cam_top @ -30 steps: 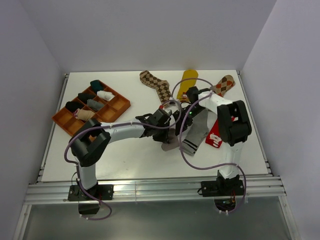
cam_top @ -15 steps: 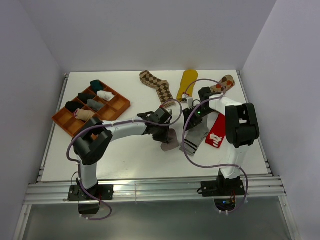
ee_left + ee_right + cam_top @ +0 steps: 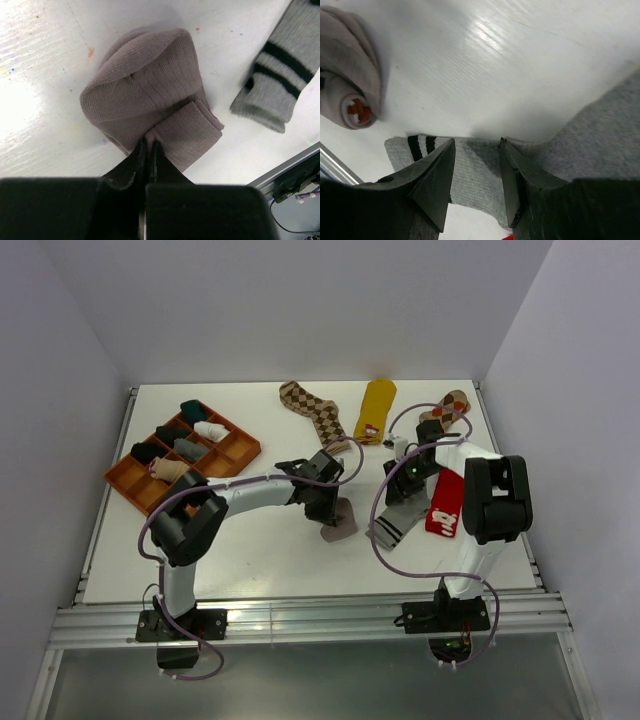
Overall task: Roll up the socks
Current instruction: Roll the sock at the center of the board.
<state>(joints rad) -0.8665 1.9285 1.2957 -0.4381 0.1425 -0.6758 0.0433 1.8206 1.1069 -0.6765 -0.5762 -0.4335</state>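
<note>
Pinching the bunched taupe sock (image 3: pixel 150 95), left claw (image 3: pixel 146 145) closed; right claw (image 3: pixel 476 142) parted over neighbouring grey striped sock (image 3: pixel 590 130).

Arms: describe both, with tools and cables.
The left arm and right arm match: white tube links, bulky black joint housings, thin purple cables looping alongside. The left tool and right tool are black, each with two tapering wedge-shaped fingers.

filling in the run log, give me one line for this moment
left pincer: shut on taupe sock | right pincer: open over grey striped sock | taupe sock: loosely rolled
</note>
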